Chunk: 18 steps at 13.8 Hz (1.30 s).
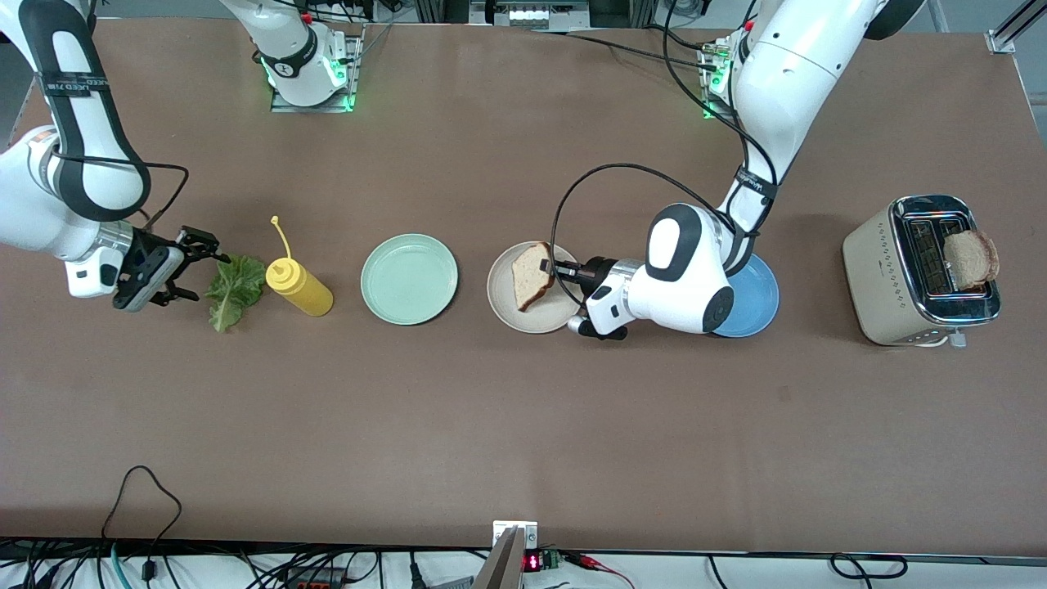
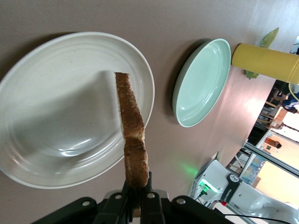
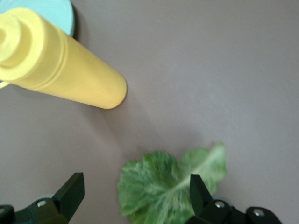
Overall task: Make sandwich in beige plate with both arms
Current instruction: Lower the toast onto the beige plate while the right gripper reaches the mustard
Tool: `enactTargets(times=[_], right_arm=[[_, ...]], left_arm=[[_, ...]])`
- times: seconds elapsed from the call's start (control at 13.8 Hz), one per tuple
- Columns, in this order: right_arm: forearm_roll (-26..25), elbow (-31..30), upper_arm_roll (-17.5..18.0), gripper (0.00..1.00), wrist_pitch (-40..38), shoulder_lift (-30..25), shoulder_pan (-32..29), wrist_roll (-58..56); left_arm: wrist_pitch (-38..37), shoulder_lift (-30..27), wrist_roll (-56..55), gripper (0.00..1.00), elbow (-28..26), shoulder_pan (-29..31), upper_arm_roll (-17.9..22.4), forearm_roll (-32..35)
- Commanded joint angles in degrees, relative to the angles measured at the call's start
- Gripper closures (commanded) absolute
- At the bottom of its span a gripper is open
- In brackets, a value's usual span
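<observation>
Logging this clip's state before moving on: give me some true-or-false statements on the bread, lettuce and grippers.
1. The left gripper is shut on a bread slice over the beige plate. True.
2. The lettuce leaf lies on the mint-green plate. False: it lies on the table beside the yellow bottle.
3. The right gripper has open fingers at the lettuce. True.
4. The toaster is empty. False: a second slice sticks out of it.

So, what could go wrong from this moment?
The left gripper pinches the bread slice by one edge over the beige plate; it may land tilted or off centre. The right gripper, open at the lettuce leaf, could bump the yellow bottle nearby.
</observation>
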Motion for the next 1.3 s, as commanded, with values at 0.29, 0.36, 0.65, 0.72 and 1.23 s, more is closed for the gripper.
enactTargets(times=[0.29, 0.36, 0.65, 0.72, 1.23], right_arm=[[24.29, -3.71, 1.07, 0.0, -0.15, 2.73, -3.05, -32.95], [27.99, -3.63, 1.07, 0.0, -2.69, 3.43, -3.49, -37.0], [39.97, -3.19, 1.07, 0.0, -14.21, 6.95, -8.05, -50.03], [40.85, -3.19, 1.07, 0.0, -16.67, 7.56, -9.28, -52.05], [42.26, -1.78, 1.07, 0.0, -23.55, 13.28, -12.02, -61.91]], left_arm=[[0.75, -0.22, 3.39, 1.0, -1.75, 0.14, -0.77, -5.5], [0.84, 0.22, 3.48, 1.0, -1.67, 0.14, -0.68, -5.5], [1.89, 1.54, 5.76, 1.0, -1.58, 0.41, -0.77, -5.94], [1.98, 1.54, 5.94, 1.0, -1.58, 0.23, -0.77, -6.12], [3.12, 2.85, 6.81, 1.0, -1.58, 0.06, -0.77, -7.35]])
